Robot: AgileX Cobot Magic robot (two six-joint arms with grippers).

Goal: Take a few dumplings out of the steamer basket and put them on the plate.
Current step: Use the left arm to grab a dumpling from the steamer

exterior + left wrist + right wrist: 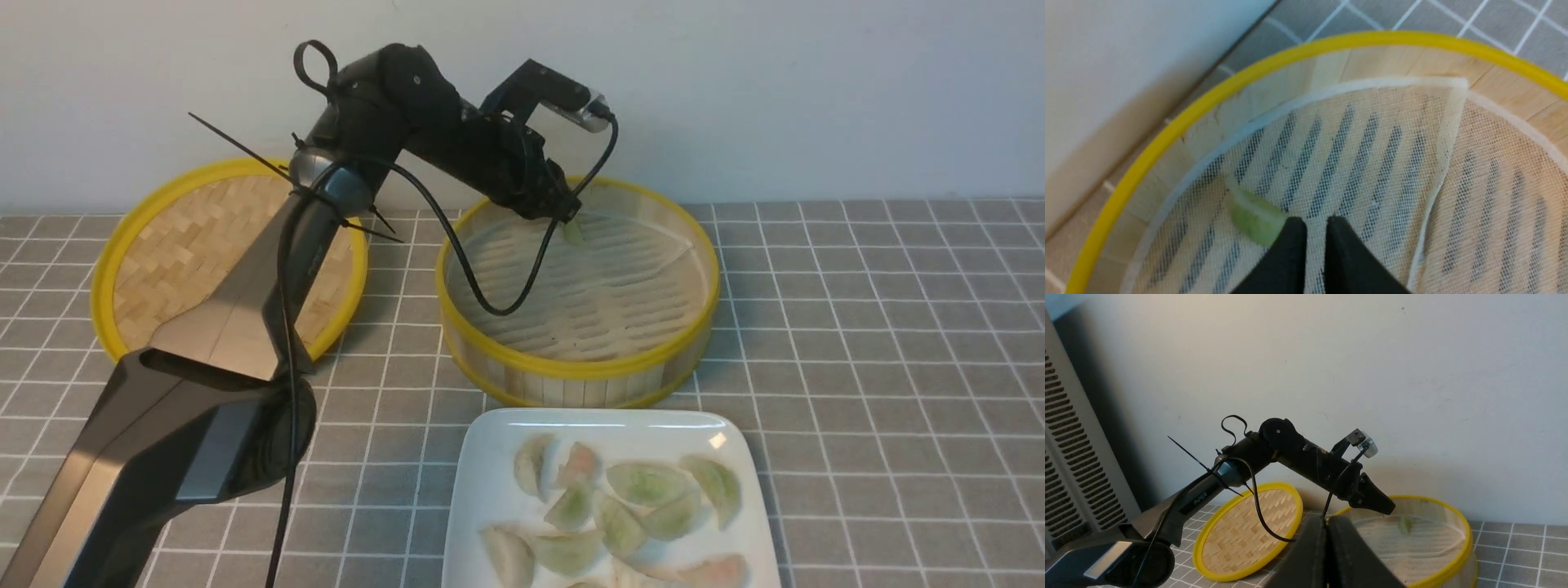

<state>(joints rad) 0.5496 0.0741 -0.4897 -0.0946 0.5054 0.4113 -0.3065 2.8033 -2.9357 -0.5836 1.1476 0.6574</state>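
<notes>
The last dumpling (1251, 218) in the steamer basket (580, 371) lies on the mesh liner near the far wall. The left end effector (1312, 226) is right over it, its tips parted by only a narrow slit with nothing between them. What matters is that the dumpling is not in that slit. In the left wrist view it sits outside the jaws, against the outer face of one finger, on the side toward the basket wall. Its long axis runs slantwise, one end meeting that finger and the other pointing at the wall. I judge that the tips must widen and shift sideways toward the wall to straddle it across its short width. The right end effector (1327, 539) is closed on nothing and held well back from the basket, so the left arm is far nearer. Many dumplings (645, 483) already lie on the plate (482, 474), nearer the robot on the table.
</notes>
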